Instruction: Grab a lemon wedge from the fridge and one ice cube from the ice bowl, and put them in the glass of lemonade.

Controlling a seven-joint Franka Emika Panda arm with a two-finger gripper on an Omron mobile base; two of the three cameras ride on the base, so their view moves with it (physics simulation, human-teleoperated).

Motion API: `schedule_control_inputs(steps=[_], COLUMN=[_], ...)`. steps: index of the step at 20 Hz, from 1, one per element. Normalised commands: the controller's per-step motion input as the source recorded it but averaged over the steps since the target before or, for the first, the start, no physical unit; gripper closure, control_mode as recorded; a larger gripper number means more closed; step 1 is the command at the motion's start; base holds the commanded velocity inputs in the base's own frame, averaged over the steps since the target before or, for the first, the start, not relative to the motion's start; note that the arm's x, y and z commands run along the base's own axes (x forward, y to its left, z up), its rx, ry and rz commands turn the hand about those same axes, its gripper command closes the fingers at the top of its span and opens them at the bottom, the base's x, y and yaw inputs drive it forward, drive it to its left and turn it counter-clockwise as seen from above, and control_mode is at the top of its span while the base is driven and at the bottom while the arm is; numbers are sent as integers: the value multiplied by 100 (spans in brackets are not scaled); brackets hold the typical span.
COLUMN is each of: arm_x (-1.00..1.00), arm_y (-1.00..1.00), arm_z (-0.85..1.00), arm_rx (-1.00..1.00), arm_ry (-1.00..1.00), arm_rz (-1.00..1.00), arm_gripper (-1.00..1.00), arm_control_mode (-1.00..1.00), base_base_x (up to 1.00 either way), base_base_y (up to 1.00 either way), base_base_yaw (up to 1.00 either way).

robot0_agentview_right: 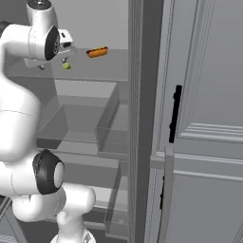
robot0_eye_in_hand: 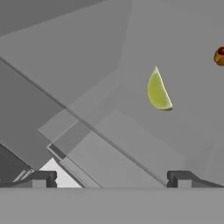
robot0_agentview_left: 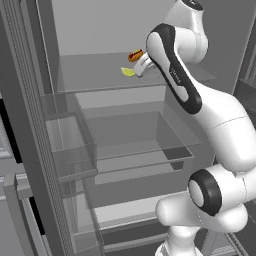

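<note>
the gripper [robot0_eye_in_hand: 109, 177] is open wide, holding nothing, inside the open fridge [robot0_agentview_left: 30, 125]. the lemon wedge [robot0_eye_in_hand: 158, 91] lies on the upper shelf [robot0_agentview_left: 100, 75], just beside the gripper, near a hot dog [robot0_agentview_right: 97, 51].

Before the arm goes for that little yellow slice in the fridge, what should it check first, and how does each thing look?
1. Fridge door open, shelf reachable: ok.
2. Lemon wedge in sight on the upper shelf: ok.
3. Gripper open, nothing between its fingertips: ok.
4. Wedge lined up between the fingertips: not ok, it sits ahead and off toward one tip.
5. Hot dog apart from the wedge: ok, a clear gap shows.
6. Gripper height above the shelf: cannot tell.
</note>
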Motion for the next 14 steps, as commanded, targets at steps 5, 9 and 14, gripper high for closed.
schedule_control_inputs(steps=[5,9,14], arm_x=[76,60,47], arm_y=[0,1,17], arm_z=[0,0,-13], arm_rx=[0,0,0], arm_ry=[-1,0,0], arm_rz=[0,0,0], arm_gripper=[-100,-100,-100], arm_control_mode=[-100,-100,-100], base_base_x=[0,0,0], base_base_y=[0,0,0], base_base_yaw=[0,0,0])
